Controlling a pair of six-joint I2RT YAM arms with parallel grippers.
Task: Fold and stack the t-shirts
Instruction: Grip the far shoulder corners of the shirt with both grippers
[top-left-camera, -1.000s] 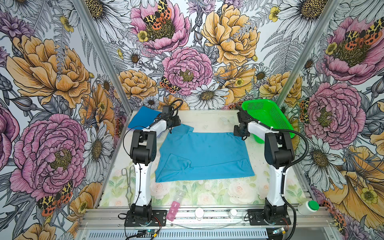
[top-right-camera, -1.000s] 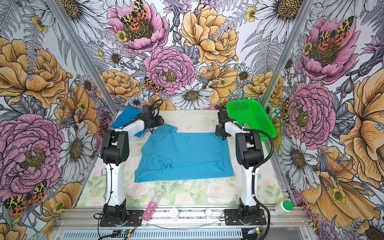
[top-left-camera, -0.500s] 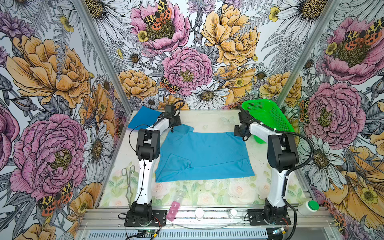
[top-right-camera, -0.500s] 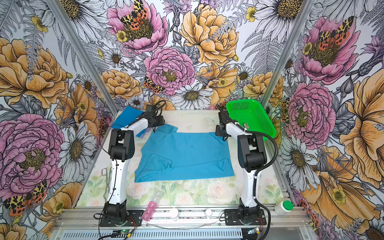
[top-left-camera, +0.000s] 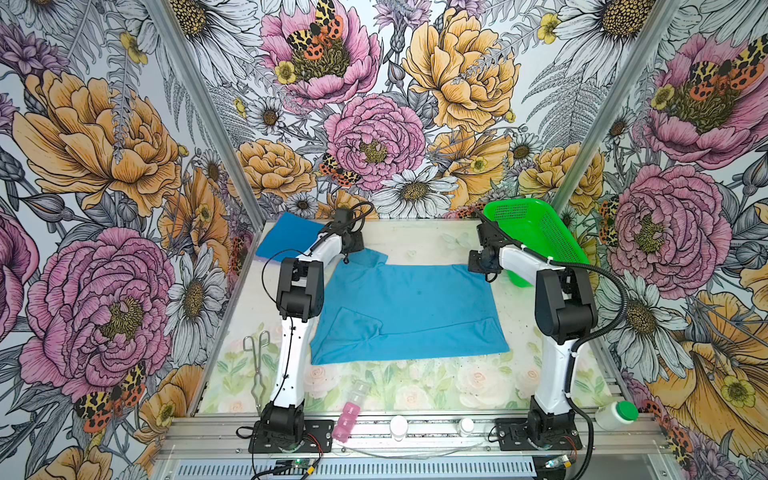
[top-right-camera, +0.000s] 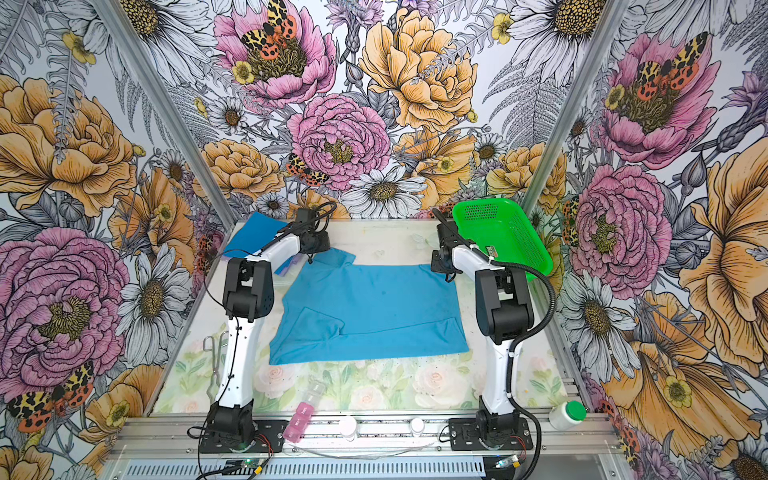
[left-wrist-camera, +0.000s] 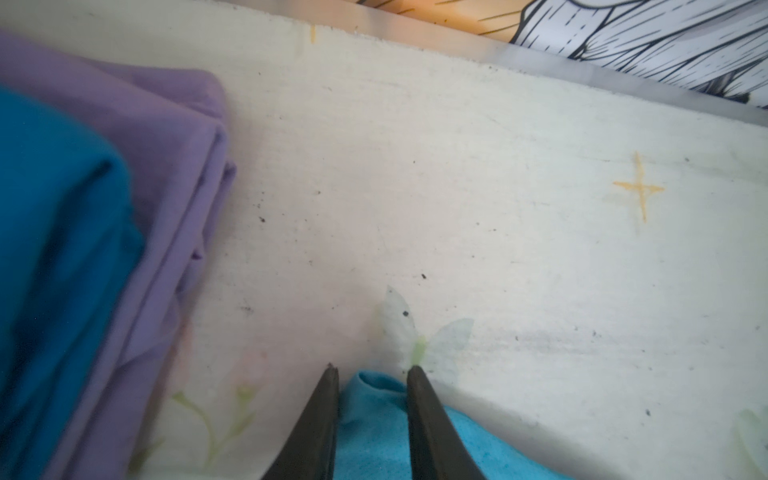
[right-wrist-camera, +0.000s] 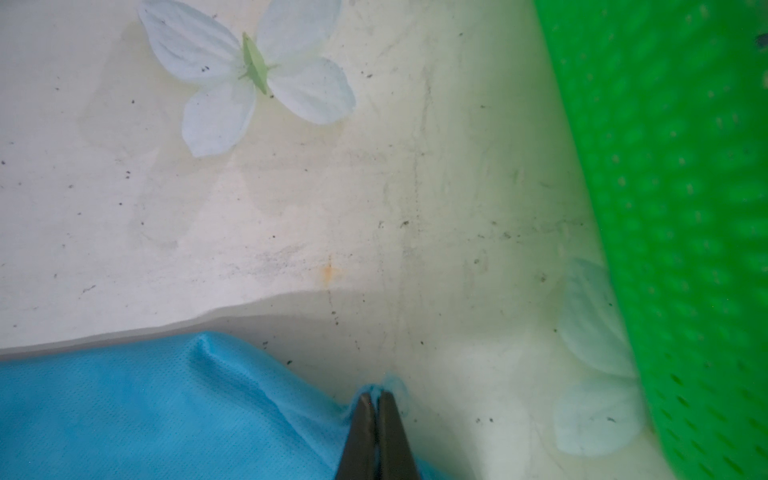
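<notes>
A teal-blue t-shirt (top-left-camera: 407, 307) (top-right-camera: 370, 307) lies spread flat mid-table in both top views. At its far left sleeve corner my left gripper (top-left-camera: 345, 261) (top-right-camera: 309, 261) (left-wrist-camera: 372, 370) has a bunched fold of the cloth (left-wrist-camera: 374, 415) filling the gap between its narrowed jaws. My right gripper (top-left-camera: 490, 279) (top-right-camera: 449, 279) (right-wrist-camera: 377, 395) is shut on the far right corner (right-wrist-camera: 166, 407), slightly lifted. At the far left sit other folded t-shirts, a deeper blue one (top-left-camera: 286, 237) (left-wrist-camera: 54, 249) on a lavender one (left-wrist-camera: 174, 166).
A green mesh basket (top-left-camera: 536, 237) (top-right-camera: 503, 237) (right-wrist-camera: 685, 208) leans at the far right, close to the right gripper. Metal tongs (top-left-camera: 257, 365) lie at the near left. A pink pill box (top-left-camera: 347, 419) and a white bottle with a green cap (top-left-camera: 617, 413) sit by the front rail.
The left jaws have narrowed onto the sleeve cloth. The left gripper is a little further right and lower, the right one slightly higher. The shirt lies as before.
</notes>
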